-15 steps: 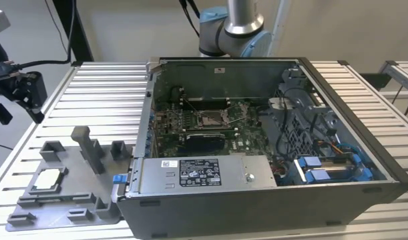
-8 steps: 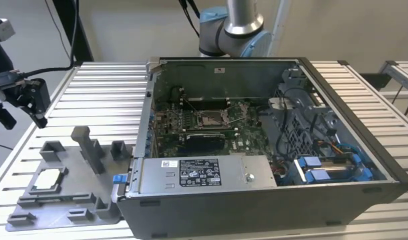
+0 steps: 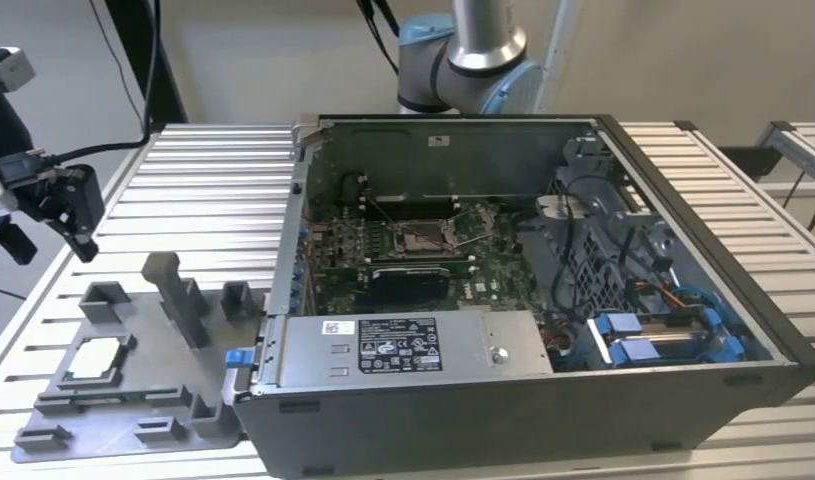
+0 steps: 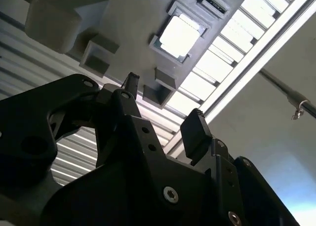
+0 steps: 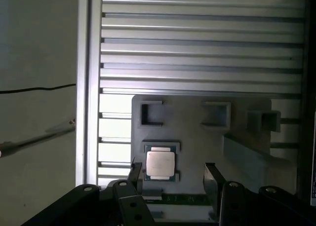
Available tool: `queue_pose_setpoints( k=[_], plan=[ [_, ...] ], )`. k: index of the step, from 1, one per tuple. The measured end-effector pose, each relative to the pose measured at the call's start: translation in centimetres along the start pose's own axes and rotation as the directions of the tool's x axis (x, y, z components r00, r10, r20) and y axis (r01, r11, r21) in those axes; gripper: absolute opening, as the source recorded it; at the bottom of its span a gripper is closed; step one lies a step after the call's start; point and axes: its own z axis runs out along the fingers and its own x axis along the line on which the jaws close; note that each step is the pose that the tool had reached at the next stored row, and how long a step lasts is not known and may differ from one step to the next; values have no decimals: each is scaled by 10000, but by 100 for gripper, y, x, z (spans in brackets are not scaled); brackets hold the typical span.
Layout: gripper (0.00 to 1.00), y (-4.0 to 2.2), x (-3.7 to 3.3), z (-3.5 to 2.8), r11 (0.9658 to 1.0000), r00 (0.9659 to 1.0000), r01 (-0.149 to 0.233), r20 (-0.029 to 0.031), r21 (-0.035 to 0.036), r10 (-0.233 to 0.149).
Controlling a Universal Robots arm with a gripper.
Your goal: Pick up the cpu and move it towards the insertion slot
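The cpu lies silvery face up in a pocket of the grey fixture plate on the bench. The tool hangs above it, well clear, fingers spread wide (gripping nothing, touching nothing).

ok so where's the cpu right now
The cpu sits in a pocket of the grey fixture plate at the exterior view's left, outside the computer case; the open hand hangs above the plate, not touching it.
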Motion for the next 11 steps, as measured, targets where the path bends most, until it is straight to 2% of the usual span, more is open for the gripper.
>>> queue_pose_setpoints(
  k=[3,7,11],
  plan=[
    [100,-1,0,20,10000,10000,0,-1,2,0],
    [100,-1,0,37,10000,10000,1,1,58,-1],
    [100,-3,0,100,10000,10000,0,1,69,0]
  ],
)
